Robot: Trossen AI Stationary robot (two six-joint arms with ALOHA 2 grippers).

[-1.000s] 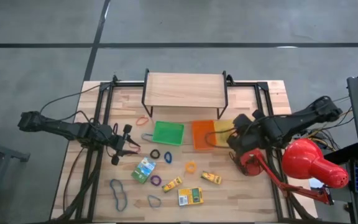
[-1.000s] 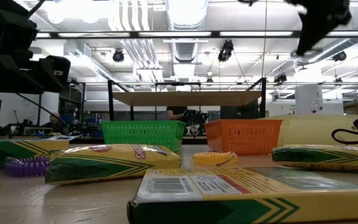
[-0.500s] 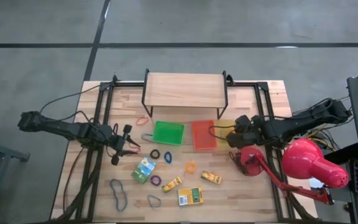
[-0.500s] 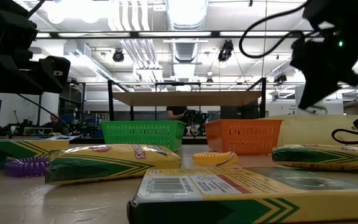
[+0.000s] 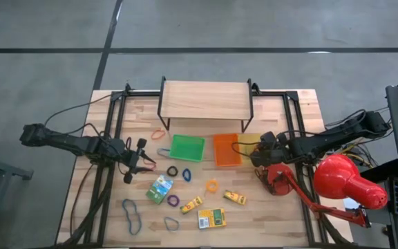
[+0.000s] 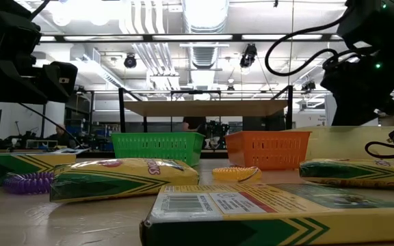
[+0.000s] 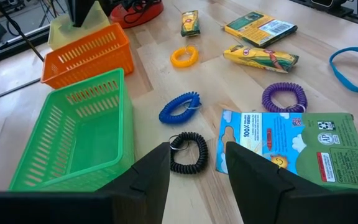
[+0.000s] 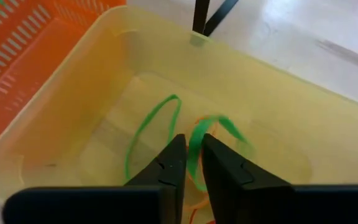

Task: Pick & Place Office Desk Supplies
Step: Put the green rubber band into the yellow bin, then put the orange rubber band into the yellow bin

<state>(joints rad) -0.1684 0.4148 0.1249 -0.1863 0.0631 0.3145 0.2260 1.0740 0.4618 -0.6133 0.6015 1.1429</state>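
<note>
Wooden tabletop point(image 5: 282, 207) clutter awaits sorting: right gripper point(image 8: 190, 163) hangs inside the yellow tray point(image 8: 67, 112), fingers barely parted around a green rubber band point(image 8: 197, 140), apparently for release.

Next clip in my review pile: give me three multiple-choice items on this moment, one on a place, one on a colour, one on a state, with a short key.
1. Where is the right tool?
A. Over the yellow tray
B. Above the green tray
C. Beside the purple coil

2. What colour is the band hanging at the right tool's fingertips?
A. Blue
B. Green
C. Black

3. How do the left tool's fingers stand?
A. Shut on the black coil
B. Shut on a crayon box
C. Open, holding nothing

Key:
1. A: the right wrist view looks straight down into the yellow tray.
2. B: a green loop hangs between the nearly shut fingers, over an orange band on the tray floor.
3. C: the left wrist view shows a clear gap between the fingers, with the black coil lying on the table beyond them.
</note>
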